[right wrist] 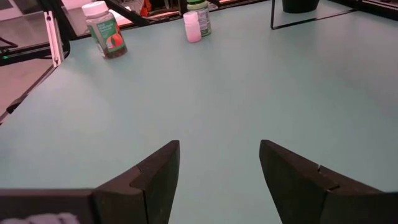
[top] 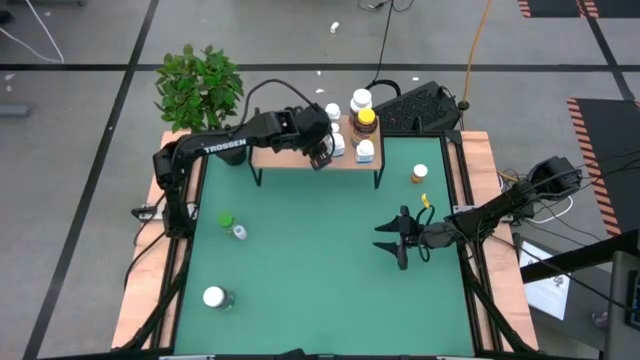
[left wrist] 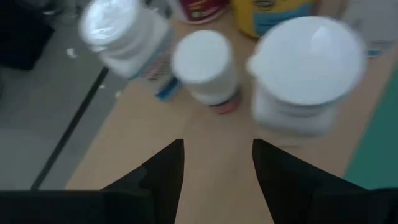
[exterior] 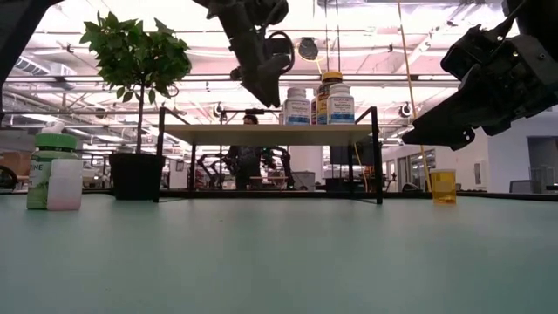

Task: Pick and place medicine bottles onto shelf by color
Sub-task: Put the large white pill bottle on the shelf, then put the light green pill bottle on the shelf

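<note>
Overall, green table (top: 320, 260) carries the light-wood shelf (top: 290, 157) on black legs along its far edge, a potted plant (top: 198, 85) off the shelf's left end. Left arm reaches over the shelf; left gripper (top: 322, 156) hovers above the board, fingers parted with nothing between them, just short of a cluster of white-capped bottles (left wrist: 308, 68). Amber bottle with yellow cap (top: 366, 124) stands on the shelf's right part among the white ones. Right gripper (top: 398, 238) hangs over the table's right half, fingers apart, empty. Loose on the table: green-capped bottle (top: 226, 220) beside a small white vial (top: 239, 232), white-capped bottle (top: 215, 297) near left, white-capped orange vial (top: 419, 174) right of the shelf.
</note>
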Robot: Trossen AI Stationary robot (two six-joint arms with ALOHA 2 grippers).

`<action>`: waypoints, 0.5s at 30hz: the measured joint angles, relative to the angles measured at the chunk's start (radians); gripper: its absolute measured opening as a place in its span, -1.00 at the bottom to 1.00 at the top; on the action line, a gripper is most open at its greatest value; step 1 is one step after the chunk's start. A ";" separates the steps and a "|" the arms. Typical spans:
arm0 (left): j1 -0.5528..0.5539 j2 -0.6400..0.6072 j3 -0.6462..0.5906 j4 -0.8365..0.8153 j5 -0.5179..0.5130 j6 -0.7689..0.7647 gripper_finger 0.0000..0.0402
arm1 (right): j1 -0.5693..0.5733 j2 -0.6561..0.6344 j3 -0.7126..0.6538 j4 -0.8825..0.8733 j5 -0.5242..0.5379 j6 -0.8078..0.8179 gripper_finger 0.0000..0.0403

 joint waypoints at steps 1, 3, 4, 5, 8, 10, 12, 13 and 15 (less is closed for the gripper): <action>0.001 0.000 0.000 -0.007 -0.018 -0.002 -0.05 | 0.000 0.000 0.000 0.000 0.000 0.000 0.07; 0.001 -0.002 0.000 -0.052 -0.053 -0.009 -0.05 | 0.000 0.000 0.000 0.000 -0.001 0.000 0.07; 0.000 -0.007 0.000 -0.086 -0.066 -0.017 -0.05 | 0.000 0.000 0.000 0.000 -0.003 0.001 0.07; -0.001 -0.015 0.000 -0.122 -0.075 -0.029 -0.05 | 0.000 0.000 0.000 0.000 -0.004 0.002 0.07; -0.011 -0.056 0.000 -0.206 -0.098 -0.079 -0.05 | 0.000 0.000 0.000 -0.001 -0.004 0.001 0.07; -0.025 -0.083 0.000 -0.247 -0.117 -0.113 -0.05 | 0.000 0.000 0.000 -0.001 -0.004 0.001 0.07; -0.053 -0.112 0.000 -0.272 -0.152 -0.150 -0.05 | 0.000 0.000 0.000 -0.001 -0.004 0.003 0.07; -0.072 -0.130 0.000 -0.290 -0.167 -0.169 -0.05 | 0.000 0.000 0.000 -0.001 -0.005 0.005 0.07; -0.124 -0.170 0.000 -0.321 -0.203 -0.208 -0.05 | 0.007 0.000 0.000 -0.001 -0.009 0.011 0.07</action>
